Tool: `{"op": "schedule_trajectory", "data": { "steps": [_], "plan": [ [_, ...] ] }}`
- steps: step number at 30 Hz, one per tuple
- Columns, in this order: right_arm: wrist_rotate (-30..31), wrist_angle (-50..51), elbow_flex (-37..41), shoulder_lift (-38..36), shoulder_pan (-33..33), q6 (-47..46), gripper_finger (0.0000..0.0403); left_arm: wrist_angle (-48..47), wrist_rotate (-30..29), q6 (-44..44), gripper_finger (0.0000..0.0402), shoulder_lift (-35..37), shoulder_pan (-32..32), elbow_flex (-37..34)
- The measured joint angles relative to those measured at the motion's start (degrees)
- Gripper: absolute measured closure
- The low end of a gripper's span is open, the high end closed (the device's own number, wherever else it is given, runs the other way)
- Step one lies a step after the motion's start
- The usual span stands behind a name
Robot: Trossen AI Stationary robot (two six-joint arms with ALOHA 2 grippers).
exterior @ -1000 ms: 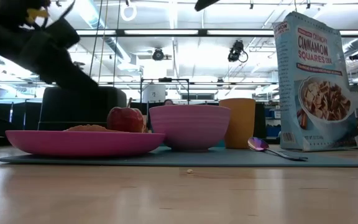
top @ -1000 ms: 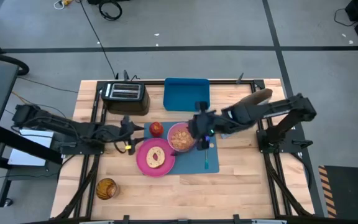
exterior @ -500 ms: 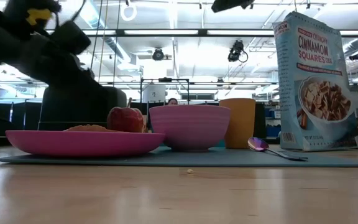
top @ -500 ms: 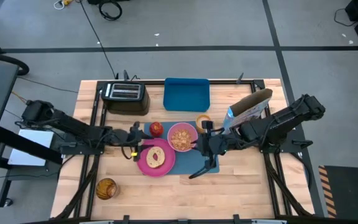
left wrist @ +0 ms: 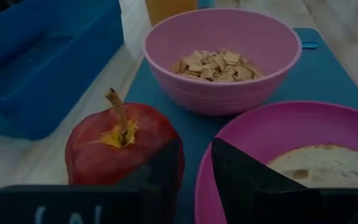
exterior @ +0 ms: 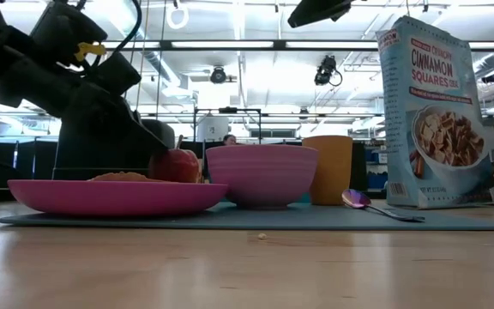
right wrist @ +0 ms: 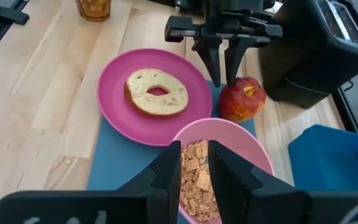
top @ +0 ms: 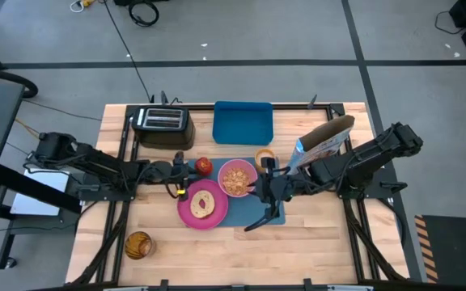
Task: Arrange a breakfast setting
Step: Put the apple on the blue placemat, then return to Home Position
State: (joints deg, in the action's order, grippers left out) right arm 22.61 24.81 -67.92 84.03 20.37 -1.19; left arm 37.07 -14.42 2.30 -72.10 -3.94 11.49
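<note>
Red apple partly hidden by left fingers, both pairs narrowly apart

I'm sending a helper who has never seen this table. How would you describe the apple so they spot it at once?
Find the big blue mat in the middle of the wooden table, with a pink plate and a pink bowl of cereal on it. The apple sits at the mat's back left corner, between the plate and the black toaster. It is the only red, round fruit there, with a short brown stem.
</note>
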Motion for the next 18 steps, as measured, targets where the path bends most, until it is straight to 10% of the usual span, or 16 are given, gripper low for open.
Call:
{"op": "schedule_trajectory", "data": {
  "steps": [10,18],
  "plan": [
    [-1.4,-4.9,0.0,0.0,-1.1,6.4,0.0316,1.4,0.1,-1.6,0.0301,1.6,-0.8,0.0],
    [-13.0,-15.1,1.5,-1.6,-5.0,9.9,0.0345,-7.1,0.3,-6.7,0.0308,20.3,-4.3,4.4]
  ]
}}
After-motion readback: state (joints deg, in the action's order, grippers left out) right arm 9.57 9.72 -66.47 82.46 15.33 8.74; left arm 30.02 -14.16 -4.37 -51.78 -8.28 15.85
